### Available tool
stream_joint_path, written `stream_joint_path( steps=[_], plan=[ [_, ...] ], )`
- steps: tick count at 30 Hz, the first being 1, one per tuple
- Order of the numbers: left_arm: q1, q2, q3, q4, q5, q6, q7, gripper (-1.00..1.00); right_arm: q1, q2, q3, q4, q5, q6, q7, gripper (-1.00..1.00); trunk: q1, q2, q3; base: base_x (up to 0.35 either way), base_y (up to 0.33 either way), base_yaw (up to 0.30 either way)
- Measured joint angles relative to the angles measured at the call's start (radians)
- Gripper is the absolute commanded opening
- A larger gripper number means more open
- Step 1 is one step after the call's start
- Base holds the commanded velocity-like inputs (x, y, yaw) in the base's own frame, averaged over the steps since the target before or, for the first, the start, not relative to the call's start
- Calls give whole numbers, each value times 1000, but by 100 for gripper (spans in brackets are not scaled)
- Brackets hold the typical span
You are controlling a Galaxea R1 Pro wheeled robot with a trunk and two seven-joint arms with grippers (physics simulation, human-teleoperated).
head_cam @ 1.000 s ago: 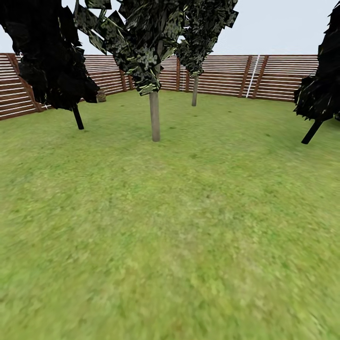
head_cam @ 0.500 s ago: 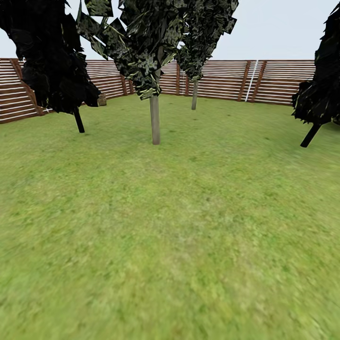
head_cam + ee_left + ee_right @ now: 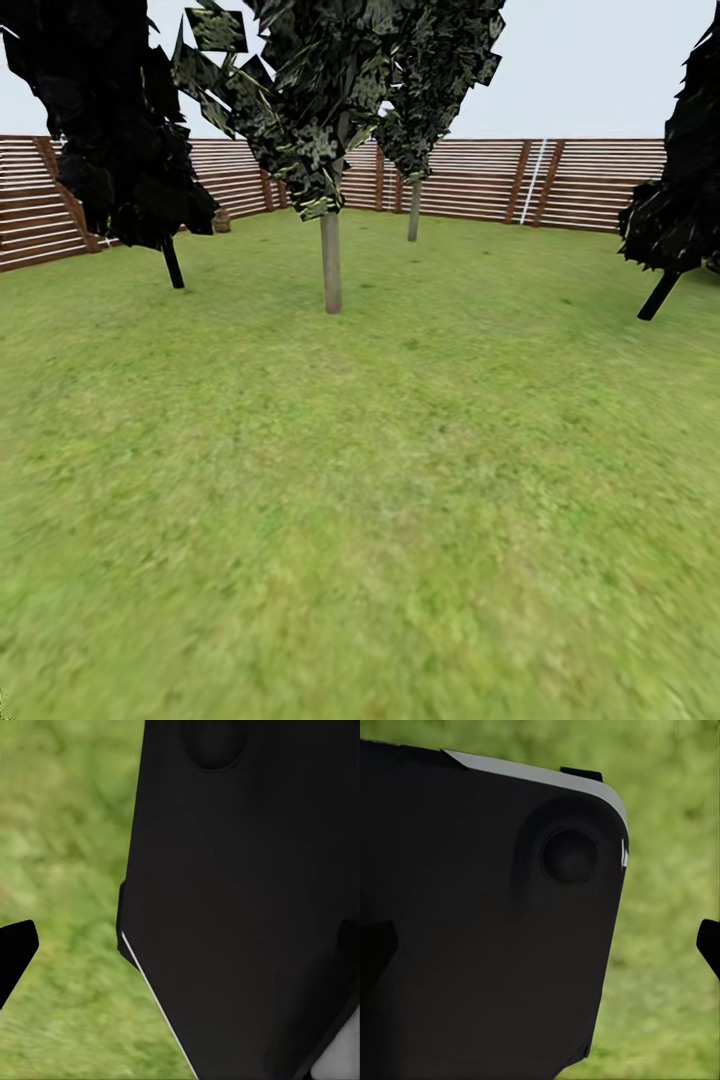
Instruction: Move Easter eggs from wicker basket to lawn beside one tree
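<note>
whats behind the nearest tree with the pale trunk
Behind the nearest tree, the lawn runs back to a second tree, with the brown slatted fence behind that. The low leaves hide part of the fence.

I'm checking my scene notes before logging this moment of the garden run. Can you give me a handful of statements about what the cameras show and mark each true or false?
1. A tree with a straight grey-beige trunk stands on the lawn ahead of the robot. True.
2. A brick wall rings the garden. False: it is a wooden fence of horizontal brown slats.
3. Three eggs lie at the foot of the nearest tree. False: the grass around its trunk shows no eggs.
4. Both wrist views look down on green grass past dark robot parts. True.
5. A second pale trunk stands farther back, near the fence. True.
</note>
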Motion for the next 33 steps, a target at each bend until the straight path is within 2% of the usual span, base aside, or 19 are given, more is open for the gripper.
stream_joint_path(
  steps=[33],
  plan=[
    [0,-1,0,0,0,0,0,100,0,-2,1,0,2,0,0,100,0,0,40,9,0,204]
  ],
)
